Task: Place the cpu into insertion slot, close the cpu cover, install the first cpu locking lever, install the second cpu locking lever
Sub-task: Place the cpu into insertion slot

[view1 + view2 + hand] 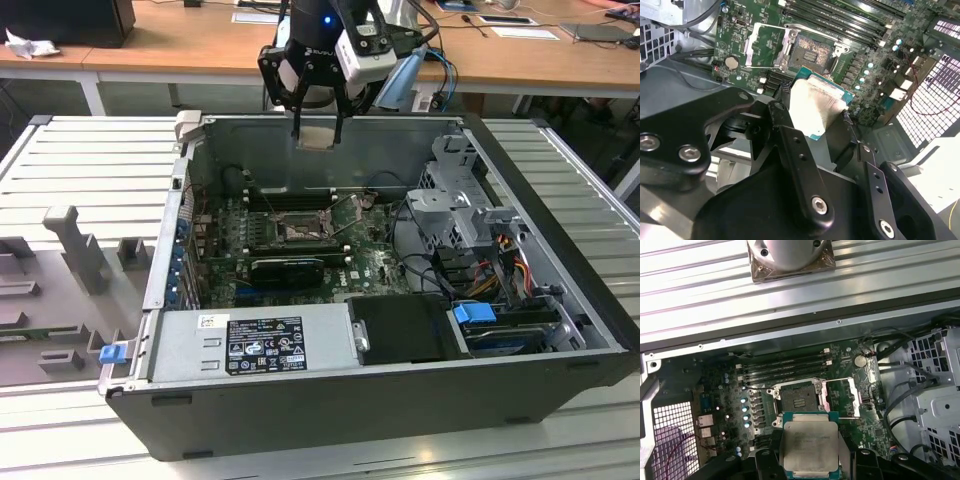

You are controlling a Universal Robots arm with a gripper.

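Pinching the cpu [810,447] by its edges, the tool [316,132] hangs well above the insertion slot [799,399], whose cpu cover [855,399] stands open; placing is in hand, and likely calls for a level, squared descent.

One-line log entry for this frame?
gripper: shut on cpu | position: above open computer case | insertion slot: empty | cpu cover: flipped open

The cpu [809,446] is clamped in the end effector [810,464], clear of the uncovered insertion slot [798,399]; cpu cover [842,397] swung open beside it.
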